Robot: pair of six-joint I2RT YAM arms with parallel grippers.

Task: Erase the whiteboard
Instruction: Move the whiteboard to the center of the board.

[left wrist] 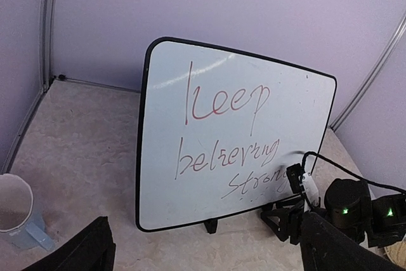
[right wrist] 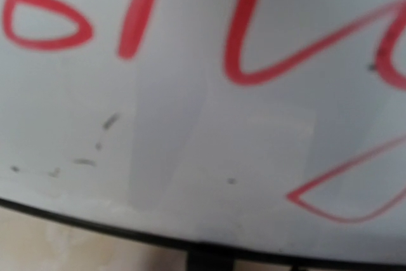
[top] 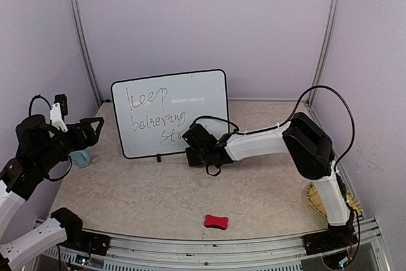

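Red writing covers the whiteboard (top: 171, 103), standing at the table's (top: 146, 188) 12 o'clock.
Right gripper (top: 192, 144) crowds its lower-right corner, jaws at least partly open, how far or whether moving impossible to judge; left gripper (top: 95, 126) gapes at 9 o'clock near a cup (top: 80, 157); red eraser (top: 216, 222) lies at 6 o'clock.

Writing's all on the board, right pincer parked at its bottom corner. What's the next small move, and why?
Probably close the right pincer on the lower right edge of the whiteboard to steady it: it sits right at that corner, and the board only stands on small feet. The writing is intact; the red eraser lies untouched near the front, and the open left pincer could fetch it afterwards.
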